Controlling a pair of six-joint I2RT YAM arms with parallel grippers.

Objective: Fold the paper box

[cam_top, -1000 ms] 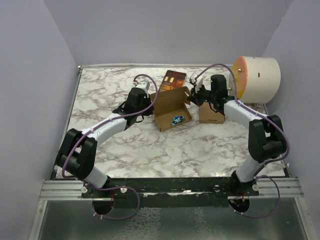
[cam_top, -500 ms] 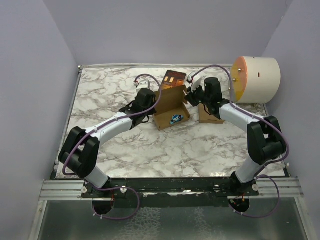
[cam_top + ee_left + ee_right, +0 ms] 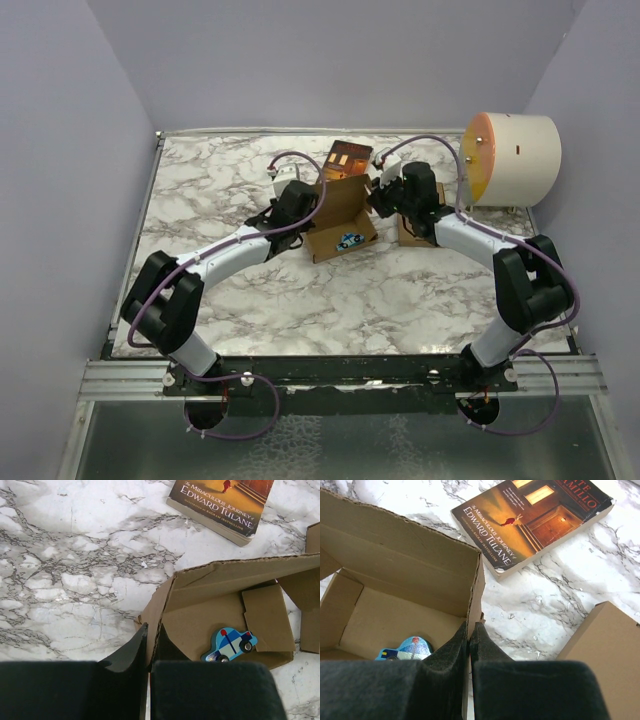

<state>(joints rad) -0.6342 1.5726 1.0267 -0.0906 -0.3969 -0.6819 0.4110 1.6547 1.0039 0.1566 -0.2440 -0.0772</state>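
The paper box (image 3: 340,218) is an open brown cardboard carton near the table's back middle, with a small blue toy car (image 3: 348,239) inside. My left gripper (image 3: 299,213) is shut on the left side flap of the box's raised lid; the flap runs between its fingers. My right gripper (image 3: 381,199) is shut on the right side flap of the box's raised lid. The toy car also shows in the left wrist view (image 3: 231,643) and the right wrist view (image 3: 405,649). The box's top is open, with loose flaps (image 3: 267,617) inside.
A dark red-brown book (image 3: 347,158) lies just behind the box, also in the wrist views (image 3: 535,517). Another brown carton (image 3: 415,232) stands right of the box, under the right arm. A large cream cylinder (image 3: 515,155) sits at the back right corner.
Both grippers have moved inward toward each other, still shut on the lid's side flaps. The box has shifted slightly left and now sits squeezed between them.
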